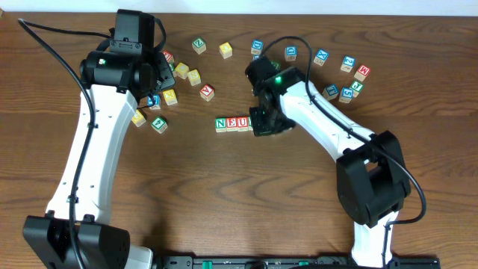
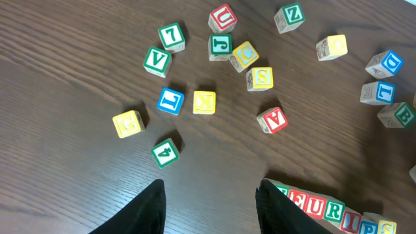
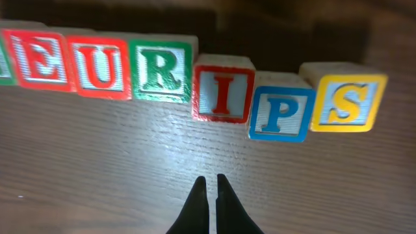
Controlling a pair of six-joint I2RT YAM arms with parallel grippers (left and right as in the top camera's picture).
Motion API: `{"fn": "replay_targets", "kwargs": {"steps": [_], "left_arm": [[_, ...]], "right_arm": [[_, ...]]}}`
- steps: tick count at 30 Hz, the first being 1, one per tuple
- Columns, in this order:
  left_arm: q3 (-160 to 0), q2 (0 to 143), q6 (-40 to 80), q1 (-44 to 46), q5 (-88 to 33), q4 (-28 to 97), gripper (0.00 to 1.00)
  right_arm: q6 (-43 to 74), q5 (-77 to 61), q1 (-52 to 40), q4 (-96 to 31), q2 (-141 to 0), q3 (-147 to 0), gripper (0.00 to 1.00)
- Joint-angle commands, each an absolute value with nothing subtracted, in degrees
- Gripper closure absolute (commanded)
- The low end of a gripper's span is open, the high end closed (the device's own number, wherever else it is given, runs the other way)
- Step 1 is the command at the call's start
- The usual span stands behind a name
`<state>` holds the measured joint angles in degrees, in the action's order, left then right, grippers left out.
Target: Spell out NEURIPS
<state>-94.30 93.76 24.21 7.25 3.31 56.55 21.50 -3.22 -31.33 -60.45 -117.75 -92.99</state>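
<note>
The cube row [image 3: 159,68] lies near the middle of the bench [image 1: 187,194]. Seen from the right wrist, it reads E and U in red, R in green, I in red, P in blue and a yellow S on a pale yellow face. Only a green sliver of the first cube shows at the 9 o'clock edge, and the overhead view shows it to be a green N cube [image 1: 221,123]. The cubes sit side by side, with I and P a little out of line toward 6 o'clock. The right tool [image 3: 209,179] hangs just at 6 o'clock of the I, its fingers pressed together on nothing. The left tool [image 2: 211,185] stands open over loose cubes, nothing between its fingers, with the row at its 4 o'clock. Loose cubes [image 2: 221,44] are scattered toward 12 o'clock; legible ones include green Z, V and J, red U and A, a blue L and yellow G and S. More blue-lettered ones lie at 2 o'clock. The bench is dark brown wood grain, glaring under the right wrist's light. A black rail [image 1: 261,261] runs along the 6 o'clock edge in the overhead view.
</note>
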Motion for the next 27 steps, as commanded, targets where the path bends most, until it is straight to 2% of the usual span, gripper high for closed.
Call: {"fn": "replay_targets", "kwargs": {"steps": [1, 27], "left_arm": [[-93.91, 94.41, 24.75, 7.38, 3.44, 56.58, 0.56], [-93.91, 94.41, 24.75, 7.38, 3.44, 56.21, 0.56]], "right_arm": [[23.16, -3.38, -31.55, -58.74, -118.28, -90.52, 0.99], [23.77, -3.60, -30.24, -49.60, -120.62, -86.41, 0.99]]}}
